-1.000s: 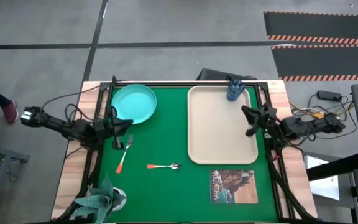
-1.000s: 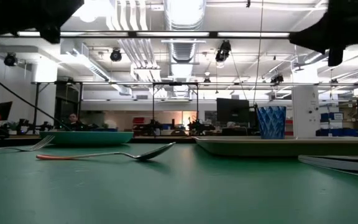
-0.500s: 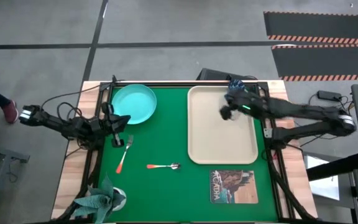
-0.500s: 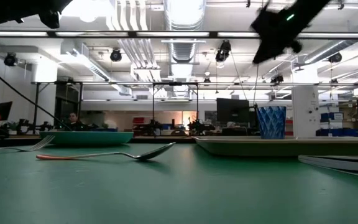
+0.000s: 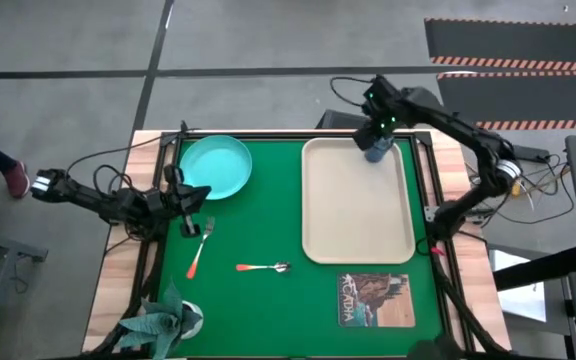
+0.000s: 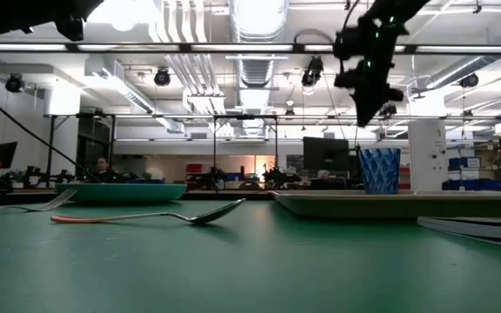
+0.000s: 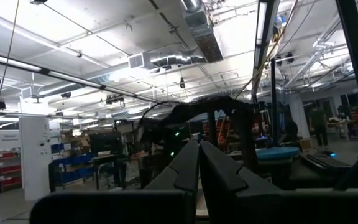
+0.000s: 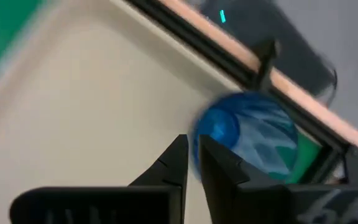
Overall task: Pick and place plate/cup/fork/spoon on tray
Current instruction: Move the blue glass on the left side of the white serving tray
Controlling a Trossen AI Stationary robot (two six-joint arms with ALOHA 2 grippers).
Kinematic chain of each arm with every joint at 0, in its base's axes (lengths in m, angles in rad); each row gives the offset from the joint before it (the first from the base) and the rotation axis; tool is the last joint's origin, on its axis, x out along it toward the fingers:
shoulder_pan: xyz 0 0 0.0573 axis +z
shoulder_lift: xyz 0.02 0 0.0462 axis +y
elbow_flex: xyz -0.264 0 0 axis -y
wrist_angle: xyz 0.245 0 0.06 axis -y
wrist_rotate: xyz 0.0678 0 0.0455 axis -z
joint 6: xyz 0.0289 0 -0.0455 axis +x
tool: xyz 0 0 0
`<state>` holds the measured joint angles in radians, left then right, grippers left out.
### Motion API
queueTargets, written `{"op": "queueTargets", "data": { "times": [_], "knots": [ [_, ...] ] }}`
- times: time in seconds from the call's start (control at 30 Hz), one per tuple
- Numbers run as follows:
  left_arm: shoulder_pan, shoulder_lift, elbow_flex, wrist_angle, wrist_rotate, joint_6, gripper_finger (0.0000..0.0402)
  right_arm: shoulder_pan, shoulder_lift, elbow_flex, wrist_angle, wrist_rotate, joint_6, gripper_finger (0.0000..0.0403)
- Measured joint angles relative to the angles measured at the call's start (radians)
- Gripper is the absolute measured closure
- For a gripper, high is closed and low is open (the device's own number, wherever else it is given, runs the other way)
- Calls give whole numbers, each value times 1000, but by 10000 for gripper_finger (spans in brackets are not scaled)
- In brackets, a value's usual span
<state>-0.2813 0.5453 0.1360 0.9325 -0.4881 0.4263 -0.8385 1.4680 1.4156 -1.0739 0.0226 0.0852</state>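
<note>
The blue cup [image 5: 376, 151] stands upright on the beige tray [image 5: 353, 215], in its far right corner; it also shows in the low view [image 6: 379, 170] and the right wrist view [image 8: 253, 138]. My right gripper [image 5: 374, 136] hangs above the cup, pointing down, shut and empty [image 8: 192, 155]. The turquoise plate [image 5: 215, 165] lies on the green mat at the far left. The fork [image 5: 200, 245] and the spoon [image 5: 264, 267] lie on the mat. My left gripper [image 5: 200, 196] is shut and empty, just near of the plate.
A printed picture card [image 5: 376, 298] lies on the mat near of the tray. A potted plant [image 5: 165, 320] stands at the near left corner. A black frame [image 5: 298, 133] runs along the table's far edge, right behind the cup.
My right arm has swung from the table's right edge across the tray toward the far edge and come down. Its gripper has tipped down and now hangs over the cup. The cup and the other things have stayed in place.
</note>
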Motion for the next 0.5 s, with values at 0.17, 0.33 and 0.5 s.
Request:
{"op": "queueTargets", "data": {
  "times": [0.17,0.33,0.5],
  "knots": [
    [0,4,-7,1,0,0,401,-53,42,24,-32,-31,-39,319],
    [0,5,-10,1,0,0,401,-68,85,12,-50,-29,-69,262],
    [0,7,-10,1,0,0,401,-69,120,4,-45,-34,-96,230]
  ]
}}
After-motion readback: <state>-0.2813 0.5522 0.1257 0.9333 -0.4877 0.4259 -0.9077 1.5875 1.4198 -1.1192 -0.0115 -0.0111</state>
